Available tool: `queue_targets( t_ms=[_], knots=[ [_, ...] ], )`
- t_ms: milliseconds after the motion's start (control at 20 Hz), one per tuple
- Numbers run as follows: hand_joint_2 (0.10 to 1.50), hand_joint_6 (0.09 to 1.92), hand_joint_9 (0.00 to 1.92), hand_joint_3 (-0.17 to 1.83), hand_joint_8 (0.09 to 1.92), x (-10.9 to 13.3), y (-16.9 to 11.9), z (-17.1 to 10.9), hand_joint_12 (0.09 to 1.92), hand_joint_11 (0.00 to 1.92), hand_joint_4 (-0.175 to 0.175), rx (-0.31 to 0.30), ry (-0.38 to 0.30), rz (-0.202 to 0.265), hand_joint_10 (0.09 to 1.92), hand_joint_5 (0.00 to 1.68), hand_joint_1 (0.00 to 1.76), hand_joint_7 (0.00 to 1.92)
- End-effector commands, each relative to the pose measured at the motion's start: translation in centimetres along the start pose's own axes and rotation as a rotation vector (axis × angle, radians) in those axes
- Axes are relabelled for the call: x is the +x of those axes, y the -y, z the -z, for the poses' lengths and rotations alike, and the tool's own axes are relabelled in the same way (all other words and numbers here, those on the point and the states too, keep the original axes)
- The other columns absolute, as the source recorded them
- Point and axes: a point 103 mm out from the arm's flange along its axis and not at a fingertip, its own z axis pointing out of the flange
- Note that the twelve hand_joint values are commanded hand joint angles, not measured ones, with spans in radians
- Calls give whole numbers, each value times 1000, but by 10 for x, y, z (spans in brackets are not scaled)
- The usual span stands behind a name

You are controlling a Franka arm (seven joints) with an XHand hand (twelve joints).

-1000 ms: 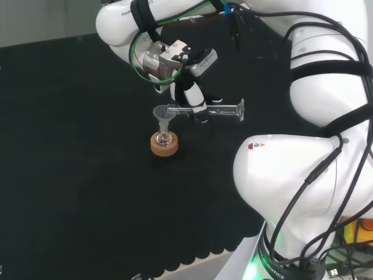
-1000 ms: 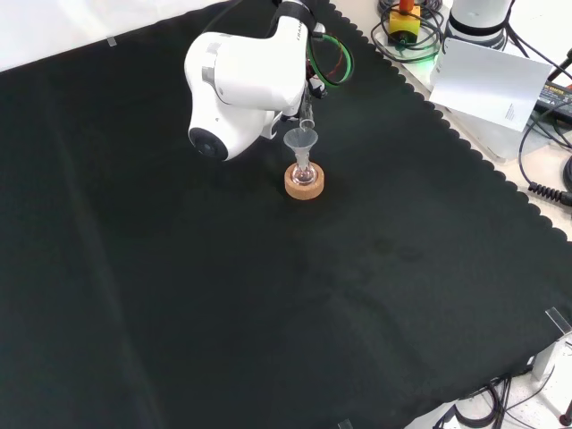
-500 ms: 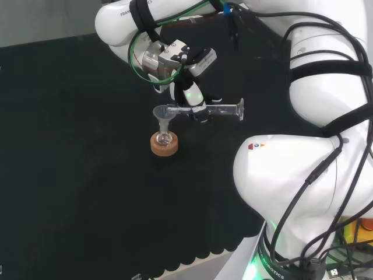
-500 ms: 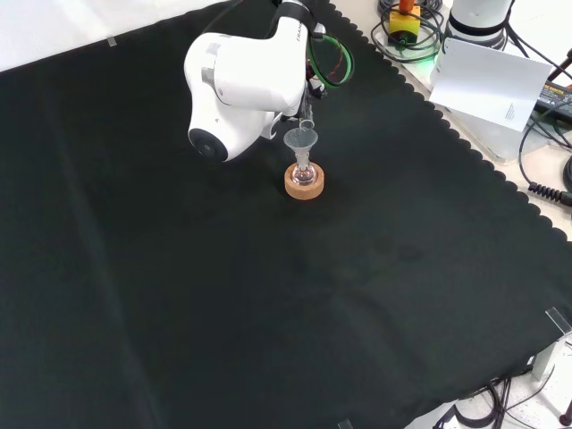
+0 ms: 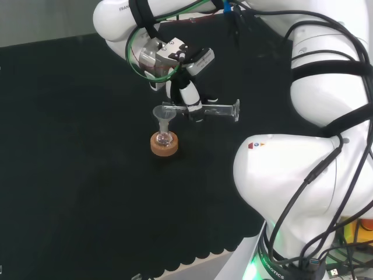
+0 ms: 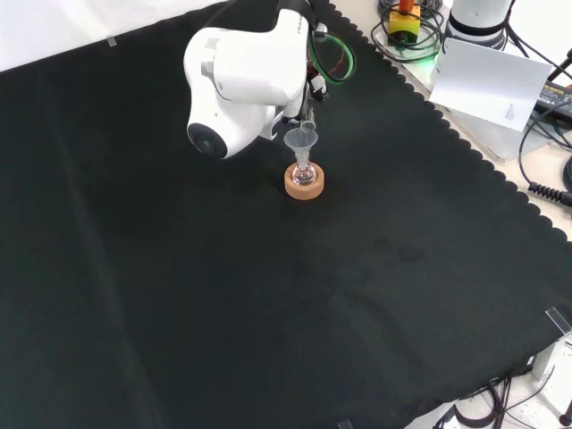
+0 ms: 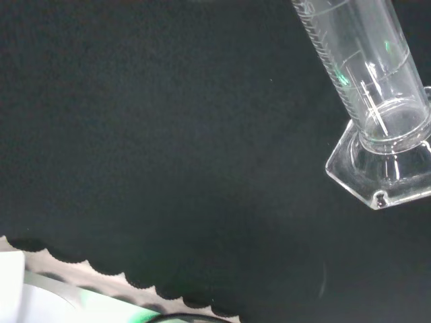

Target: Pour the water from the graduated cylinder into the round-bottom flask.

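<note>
Head view, left to right: flask [image 5: 165,140] with funnel [image 5: 162,114] on cork ring [image 5: 164,146]; hand [image 5: 187,96] curled round cylinder [image 5: 213,110], held level, mouth at funnel rim, foot to right. Front view: arm link [image 6: 239,79] hides hand; flask [image 6: 304,173] below it. Wrist view: cylinder foot [image 7: 384,171], graduation marks unreadable.

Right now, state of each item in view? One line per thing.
graduated cylinder: held about level above the cloth, mouth at the funnel.
funnel: upright in the flask's neck.
round-bottom flask: upright on its stand.
cork ring: flat on the cloth, under the flask.
hand: fingers curled round the cylinder.
</note>
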Motion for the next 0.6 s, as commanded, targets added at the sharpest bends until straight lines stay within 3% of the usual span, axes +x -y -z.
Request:
queue_targets(
  t_ms=[50, 400, 600],
  knots=[
    [1121, 998, 1512, -6, 264, 5, 5, 3, 664, 1387, -146, -62, -14, 22, 87, 993, 1141, 1313],
    [1120, 998, 1512, -6, 262, 3, 10, 1, 664, 1387, -147, -118, -24, 41, 87, 993, 1141, 1314],
    [1120, 997, 1513, -6, 260, -4, 12, -4, 663, 1387, -147, -198, -47, 65, 87, 993, 1141, 1315]
  ],
)
